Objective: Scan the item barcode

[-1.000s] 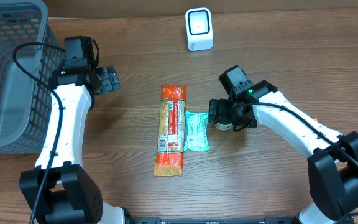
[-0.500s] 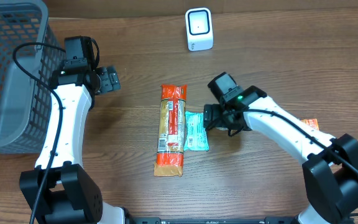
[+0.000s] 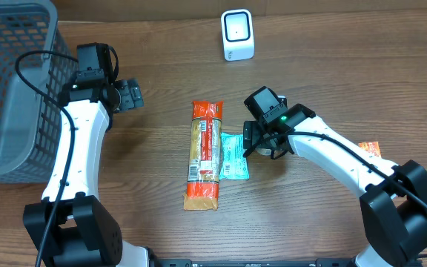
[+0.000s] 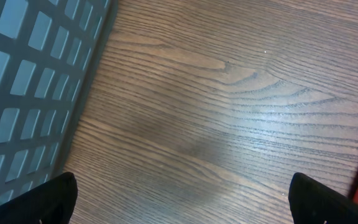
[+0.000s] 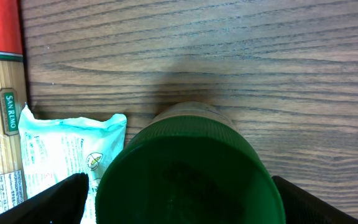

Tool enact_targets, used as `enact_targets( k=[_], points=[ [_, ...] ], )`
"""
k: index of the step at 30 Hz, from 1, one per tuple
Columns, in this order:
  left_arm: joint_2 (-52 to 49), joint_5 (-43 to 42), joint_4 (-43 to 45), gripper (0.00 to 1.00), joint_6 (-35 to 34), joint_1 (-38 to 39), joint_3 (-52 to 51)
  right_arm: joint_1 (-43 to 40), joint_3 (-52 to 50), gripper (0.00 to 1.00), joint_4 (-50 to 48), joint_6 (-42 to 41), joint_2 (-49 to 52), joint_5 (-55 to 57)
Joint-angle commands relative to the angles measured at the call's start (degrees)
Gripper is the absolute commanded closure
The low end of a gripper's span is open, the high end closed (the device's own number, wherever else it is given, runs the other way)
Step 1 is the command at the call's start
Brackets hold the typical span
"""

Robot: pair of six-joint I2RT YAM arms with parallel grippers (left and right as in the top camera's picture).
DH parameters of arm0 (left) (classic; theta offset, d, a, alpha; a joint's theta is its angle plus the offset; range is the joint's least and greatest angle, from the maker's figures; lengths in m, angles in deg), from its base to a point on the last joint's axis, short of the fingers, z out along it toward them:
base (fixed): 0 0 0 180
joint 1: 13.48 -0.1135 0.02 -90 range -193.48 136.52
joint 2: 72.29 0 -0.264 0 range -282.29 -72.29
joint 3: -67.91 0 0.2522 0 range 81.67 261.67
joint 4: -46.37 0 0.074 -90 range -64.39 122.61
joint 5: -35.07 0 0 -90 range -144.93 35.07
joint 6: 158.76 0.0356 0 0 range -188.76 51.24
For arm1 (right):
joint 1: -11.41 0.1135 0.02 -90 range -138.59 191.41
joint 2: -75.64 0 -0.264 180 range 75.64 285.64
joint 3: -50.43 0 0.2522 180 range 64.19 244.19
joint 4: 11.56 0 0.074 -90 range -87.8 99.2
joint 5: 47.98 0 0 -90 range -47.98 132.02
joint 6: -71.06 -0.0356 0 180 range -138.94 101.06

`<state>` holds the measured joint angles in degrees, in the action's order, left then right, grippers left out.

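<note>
The right claw (image 3: 261,139) is hanging over a green-lidded jar (image 5: 188,177) near the middle of the wooden bench (image 3: 332,67), with its fingers (image 5: 55,199) standing wide apart on either side of the lid. They are lying just beside the lid, and it is not possible to tell whether they are touching it. The jar is standing upright just right of a pale teal sachet (image 3: 233,157), which is lying flat against the right side of a long orange pasta packet (image 3: 203,156). The white scanner (image 3: 237,35) is sitting at the far edge of the bench, well apart from the jar, with its window facing up. The left claw (image 3: 130,95) is hovering over bare wood to the left, its fingers spread fully apart and holding nothing. A grey mesh basket (image 3: 6,81) is standing at the far left, just beside that arm. A small orange packet (image 3: 370,147) is peeking out from behind the right arm at the right side of the bench.
</note>
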<state>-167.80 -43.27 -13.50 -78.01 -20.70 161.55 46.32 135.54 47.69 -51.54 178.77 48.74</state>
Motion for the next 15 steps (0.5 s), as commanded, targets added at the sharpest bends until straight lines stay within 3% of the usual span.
enact_targets(
  k=[1, 11, 15],
  points=[
    [-0.1, 0.3, 0.0, 0.0, -0.2, 0.2, 0.9, 0.0, 0.6, 0.1, 0.0, 0.0, -0.2, 1.0],
    [-0.1, 0.3, 0.0, 0.0, -0.2, 0.2, 0.9, 0.0, 0.6, 0.3, 1.5, 0.0, -0.2, 1.4],
    [-0.1, 0.3, 0.0, 0.0, -0.2, 0.2, 0.9, 0.0, 0.6, 0.31, 2.1, 0.0, -0.2, 1.4]
  ],
)
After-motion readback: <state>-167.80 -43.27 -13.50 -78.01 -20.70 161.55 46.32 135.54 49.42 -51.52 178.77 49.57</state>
